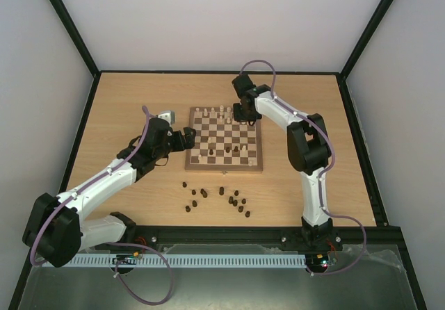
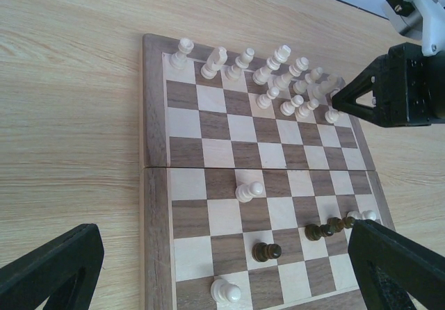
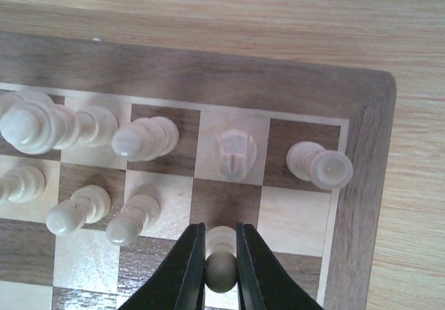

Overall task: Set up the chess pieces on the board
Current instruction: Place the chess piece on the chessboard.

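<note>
The pale wooden surface (image 1: 125, 101) carries a square checkered wooden board (image 1: 208, 167) near its middle. Small dark brown turned wooden pieces (image 1: 234, 201) are scattered on the surface between the board and the near edge.

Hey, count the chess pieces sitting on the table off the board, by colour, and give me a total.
Dark pieces: 12
Pale pieces: 0 off the board
Total: 12, roughly, since the top view is small

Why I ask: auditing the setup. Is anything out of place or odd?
Yes. The small dark brown wooden chess pieces mostly sit scattered on the pale wooden tabletop, off the checkered wooden board. A few cream pawns and a few dark pieces stand stranded mid-board.
</note>
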`<state>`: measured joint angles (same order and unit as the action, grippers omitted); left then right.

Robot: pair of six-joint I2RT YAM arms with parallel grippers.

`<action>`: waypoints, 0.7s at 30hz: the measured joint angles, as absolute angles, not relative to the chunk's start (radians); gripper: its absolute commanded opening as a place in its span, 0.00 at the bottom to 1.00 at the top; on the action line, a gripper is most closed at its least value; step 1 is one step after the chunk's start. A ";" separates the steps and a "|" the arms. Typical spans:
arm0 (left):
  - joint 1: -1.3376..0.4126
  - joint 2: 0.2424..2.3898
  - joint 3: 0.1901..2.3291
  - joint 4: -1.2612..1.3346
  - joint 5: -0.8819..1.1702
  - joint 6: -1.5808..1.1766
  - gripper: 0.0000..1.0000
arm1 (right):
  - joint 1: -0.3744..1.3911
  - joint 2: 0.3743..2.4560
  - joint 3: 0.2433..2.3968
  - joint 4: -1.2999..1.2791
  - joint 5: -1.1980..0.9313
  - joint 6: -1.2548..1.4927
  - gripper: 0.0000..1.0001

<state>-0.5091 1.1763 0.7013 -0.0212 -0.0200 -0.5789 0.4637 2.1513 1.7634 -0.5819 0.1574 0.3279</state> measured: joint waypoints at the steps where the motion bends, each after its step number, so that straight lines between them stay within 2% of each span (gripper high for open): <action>1: -0.509 1.176 0.701 -0.021 -0.020 -0.579 1.00 | 0.463 2.154 1.770 -0.582 0.157 0.327 0.14; 8: -0.509 1.177 0.701 -0.021 -0.020 -0.576 0.99 | 0.459 2.173 1.792 -0.583 0.157 0.324 0.14; 21: -0.509 1.179 0.701 -0.021 -0.020 -0.572 0.99 | 0.457 2.194 1.808 -0.588 0.158 0.319 0.25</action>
